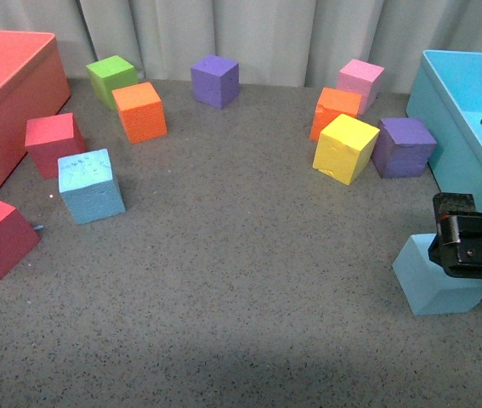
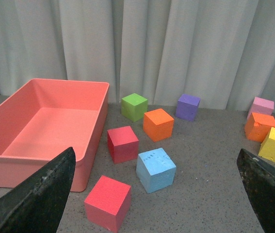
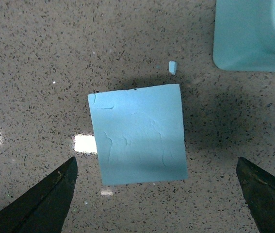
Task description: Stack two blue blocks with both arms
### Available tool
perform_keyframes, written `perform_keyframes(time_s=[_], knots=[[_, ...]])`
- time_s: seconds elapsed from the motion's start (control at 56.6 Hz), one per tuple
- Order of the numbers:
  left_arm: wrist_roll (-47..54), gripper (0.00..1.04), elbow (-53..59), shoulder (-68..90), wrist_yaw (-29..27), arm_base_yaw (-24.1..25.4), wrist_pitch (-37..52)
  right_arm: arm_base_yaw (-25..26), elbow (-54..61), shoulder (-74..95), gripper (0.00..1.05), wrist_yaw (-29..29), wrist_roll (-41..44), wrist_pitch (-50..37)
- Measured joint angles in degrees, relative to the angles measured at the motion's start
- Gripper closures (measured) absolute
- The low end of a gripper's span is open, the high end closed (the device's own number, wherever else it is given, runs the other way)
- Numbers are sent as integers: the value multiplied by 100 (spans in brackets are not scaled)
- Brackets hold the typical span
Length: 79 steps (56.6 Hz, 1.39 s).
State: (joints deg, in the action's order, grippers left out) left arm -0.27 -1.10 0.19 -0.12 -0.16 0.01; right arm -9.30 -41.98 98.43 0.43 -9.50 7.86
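Wrist views show both hands agape: right hand (image 3: 156,160) over one blue block (image 3: 136,131), left hand (image 2: 155,150) facing the dimpled blue block (image 2: 155,170).

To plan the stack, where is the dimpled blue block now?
Front view, left side: the block sits right of a red cube, nearer than the orange cube.

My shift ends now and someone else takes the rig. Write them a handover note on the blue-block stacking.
Left gripper: open, empty, well back from the cubes.
Right gripper: open over a blue block beside the turquoise bin, not gripping it.
The other blue block sits far left, next to a red cube.
Done: nothing stacked.
Left: grip a block, carry it, set it on the other.
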Motion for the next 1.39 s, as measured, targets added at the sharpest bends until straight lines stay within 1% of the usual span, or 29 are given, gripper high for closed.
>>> perform_keyframes(time_s=[0.088, 0.212, 0.547, 0.583, 0.741, 0.794, 0.883, 1.059, 1.218, 1.395], knots=[[0, 7, 0, 0, 0, 2, 0, -55, -190, 289, 9, -129, 4, 44], [0, 7, 0, 0, 0, 0, 0, -125, -404, 627, 9, -149, 7, 63], [0, 7, 0, 0, -2, 2, 0, -184, -850, 1432, 10, -72, 90, 225], [0, 7, 0, 0, 0, 0, 0, -184, -881, 1482, 15, -63, 94, 240], [0, 7, 0, 0, -2, 0, 0, -184, -909, 1635, 47, 55, 162, 243], [0, 7, 0, 0, 0, 2, 0, -184, -914, 1635, 53, 42, 153, 243], [0, 7, 0, 0, 0, 2, 0, -184, -914, 1617, 57, 33, 127, 247], [0, 7, 0, 0, 0, 0, 0, -267, -929, 1370, 59, -149, -46, 341], [0, 7, 0, 0, 0, 0, 0, -691, -1419, 1237, 60, -302, -494, 514], [0, 7, 0, 0, 0, 0, 0, -1279, -2277, 1823, 61, -313, -1088, 767]])
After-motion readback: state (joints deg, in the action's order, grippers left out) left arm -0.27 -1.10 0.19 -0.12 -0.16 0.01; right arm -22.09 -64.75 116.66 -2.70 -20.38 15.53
